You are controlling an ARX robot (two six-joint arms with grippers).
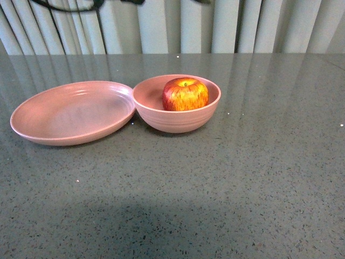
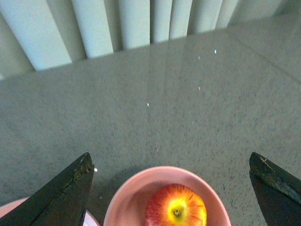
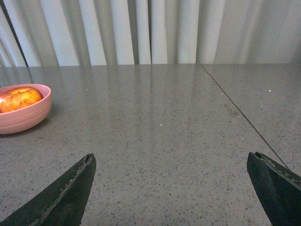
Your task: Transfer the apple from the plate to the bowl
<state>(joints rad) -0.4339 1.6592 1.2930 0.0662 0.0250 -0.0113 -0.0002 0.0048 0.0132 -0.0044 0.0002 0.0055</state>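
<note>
The red apple (image 1: 185,94) with yellow streaks sits inside the deep pink bowl (image 1: 177,121) at the table's middle. The wide shallow pink plate (image 1: 73,112) lies empty, touching the bowl's left side. In the left wrist view my left gripper (image 2: 171,162) is open and empty above the bowl (image 2: 129,195), with the apple (image 2: 176,209) below between its spread fingers. In the right wrist view my right gripper (image 3: 171,162) is open and empty over bare table, well away from the bowl (image 3: 23,115) and apple (image 3: 18,98). Only part of my left gripper shows at the top edge of the front view.
The grey speckled table (image 1: 242,178) spreads around the dishes. Pale pleated curtains (image 1: 226,24) hang behind its far edge. A thin seam (image 3: 240,115) crosses the tabletop in the right wrist view.
</note>
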